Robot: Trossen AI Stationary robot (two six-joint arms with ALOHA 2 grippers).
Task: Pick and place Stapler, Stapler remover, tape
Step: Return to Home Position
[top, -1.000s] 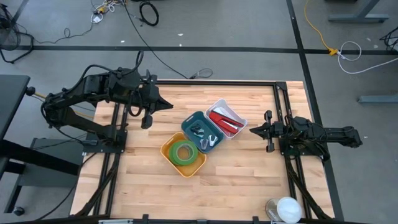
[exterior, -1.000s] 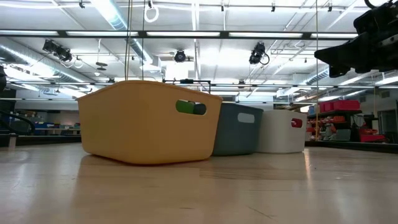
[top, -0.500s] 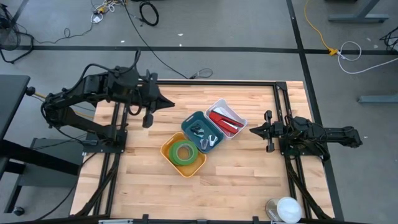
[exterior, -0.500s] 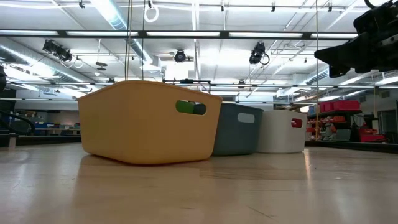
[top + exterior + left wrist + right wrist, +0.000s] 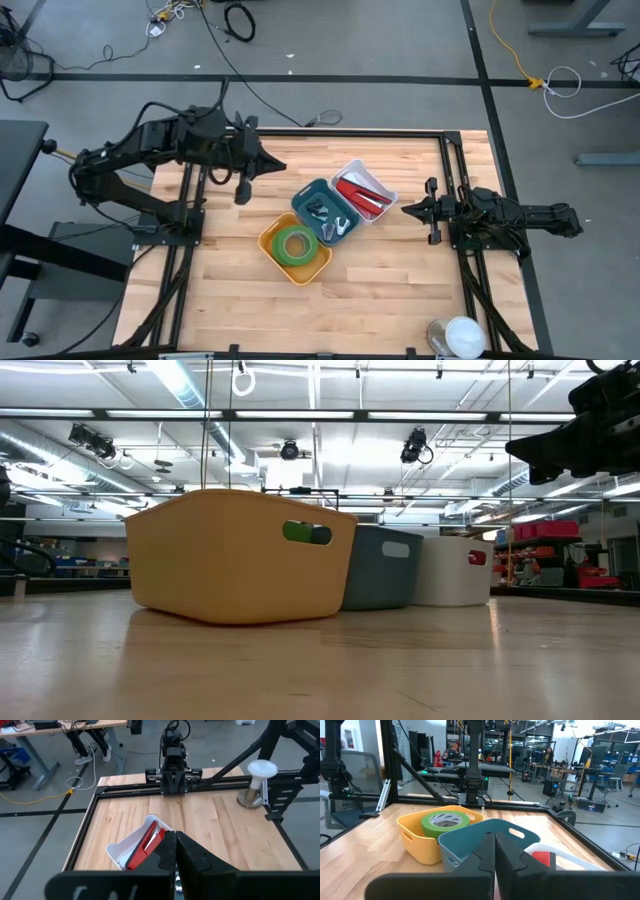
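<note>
Three small bins stand in a slanting row mid-table. The yellow bin [image 5: 293, 248] holds the green tape roll [image 5: 295, 243], which leans on the bin's wall in the right wrist view [image 5: 445, 820]. The blue-grey bin [image 5: 324, 212] holds the metal staple remover [image 5: 327, 218]. The white bin [image 5: 363, 191] holds the red stapler [image 5: 360, 194], also seen in the left wrist view [image 5: 146, 845]. My left gripper [image 5: 281, 167] hovers shut, left of the bins and toward the far edge. My right gripper [image 5: 405, 209] is shut and waits to their right.
A black frame rail [image 5: 345, 132] borders the wooden table [image 5: 390, 280]. A white-topped object [image 5: 458, 335] stands at the near right corner. Bare wood lies left of the bins [image 5: 225, 250] and near them [image 5: 400, 670]. Cables lie on the floor beyond the far edge.
My left gripper has moved slightly toward the table's right, nearer the bins, staying shut. The bins and my right arm have kept still.
</note>
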